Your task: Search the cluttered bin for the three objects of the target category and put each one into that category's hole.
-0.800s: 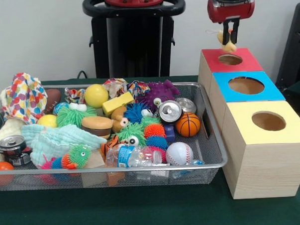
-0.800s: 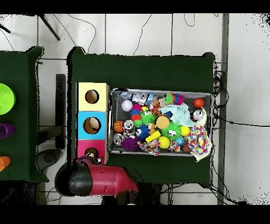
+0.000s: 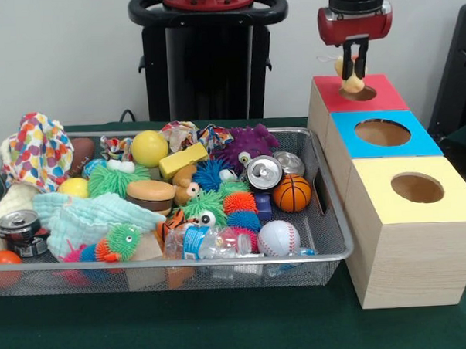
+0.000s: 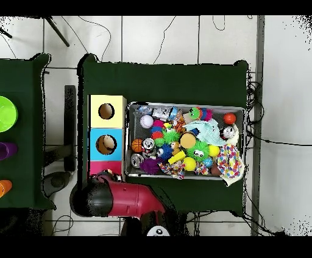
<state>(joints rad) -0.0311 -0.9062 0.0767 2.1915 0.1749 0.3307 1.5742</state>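
My gripper (image 3: pixel 355 71) hangs just above the red-topped box (image 3: pixel 384 98) and is shut on the yellow duck toy (image 3: pixel 353 83), which dangles right over the round hole (image 3: pixel 361 94). In the silver mesh bin (image 3: pixel 335 243) the tan dog (image 3: pixel 185 186) lies in the middle among fuzzy balls. The orange striped tiger (image 3: pixel 172 221) lies nearer the front, partly buried. In the overhead view my arm (image 4: pixel 122 201) covers the red box's hole and the gripper.
The blue-topped box (image 3: pixel 382 133) and the yellow-topped box (image 3: pixel 415 190) stand in a row in front of the red one. The bin also holds a purple monster (image 3: pixel 247 147), cans, a basketball (image 3: pixel 293 193), a baseball (image 3: pixel 277 238) and cloths.
The gripper has come down a little with the duck, which now hangs at the mouth of the red box's hole. In the overhead view the arm has shifted over the red box.
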